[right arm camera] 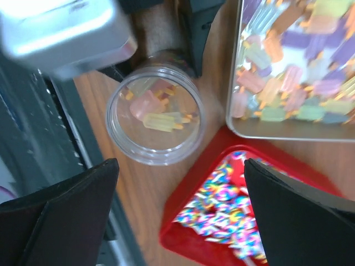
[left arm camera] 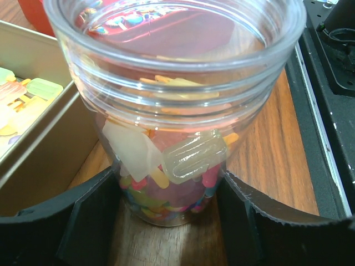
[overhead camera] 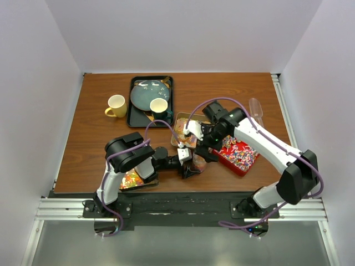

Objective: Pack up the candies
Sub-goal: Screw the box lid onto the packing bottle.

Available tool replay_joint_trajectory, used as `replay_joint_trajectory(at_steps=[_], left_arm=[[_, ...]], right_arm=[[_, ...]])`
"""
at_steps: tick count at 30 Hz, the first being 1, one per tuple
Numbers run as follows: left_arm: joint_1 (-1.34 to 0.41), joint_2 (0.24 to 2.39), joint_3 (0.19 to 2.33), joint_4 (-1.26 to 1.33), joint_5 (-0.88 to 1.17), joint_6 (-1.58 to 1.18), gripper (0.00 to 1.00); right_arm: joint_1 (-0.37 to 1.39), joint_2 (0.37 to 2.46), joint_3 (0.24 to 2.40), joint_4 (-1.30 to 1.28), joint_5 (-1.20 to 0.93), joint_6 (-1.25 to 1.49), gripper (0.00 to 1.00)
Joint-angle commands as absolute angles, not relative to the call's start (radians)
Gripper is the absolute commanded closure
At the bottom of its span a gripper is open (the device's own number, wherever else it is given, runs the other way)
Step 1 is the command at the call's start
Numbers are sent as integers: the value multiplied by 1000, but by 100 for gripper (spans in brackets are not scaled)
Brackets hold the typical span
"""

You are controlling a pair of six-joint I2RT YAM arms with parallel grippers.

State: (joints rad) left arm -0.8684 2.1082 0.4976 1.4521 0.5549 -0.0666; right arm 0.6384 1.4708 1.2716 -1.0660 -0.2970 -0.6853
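Our right gripper (right arm camera: 179, 165), spread wide and empty, hangs above the clear jar (right arm camera: 155, 119) at upper left; the pastel candies (right arm camera: 294, 88) lie upper right. The left gripper (left arm camera: 170, 185) pinches the jar.

I watch the brown wooden table (overhead camera: 89, 111) from above, behind the arm bases. Both wrist views share the clear plastic jar (left arm camera: 177, 83): left close, side-on; right looking down into it.
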Motion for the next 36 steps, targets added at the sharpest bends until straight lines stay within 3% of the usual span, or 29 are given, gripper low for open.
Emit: replay_joint_trajectory(at_steps=[1,8,16,19,27,36], left_arm=[[-836,2200,459,1733,583,-55,100],[-836,2198,459,1730,584,-57,100],[-834,2197,459,1724,580,-51,100],[-834,2195,456,1720,580,-49,100],[-834,2200,462,1717,583,-52,100],[-834,2197,462,1717,581,-52,100]], right_arm=[[623,1408,1313,-1054,-481,-1033,1],[646,1526,1397,-1215,-546,-1428,1],[673,1608,1408,-1285,-534,-1555,1],[676,1614,1405,-1289,-534,-1548,4],[680,1592,1367,-1224,-509,-1431,30],[681,1549,1260,-1094,-454,-1071,41]])
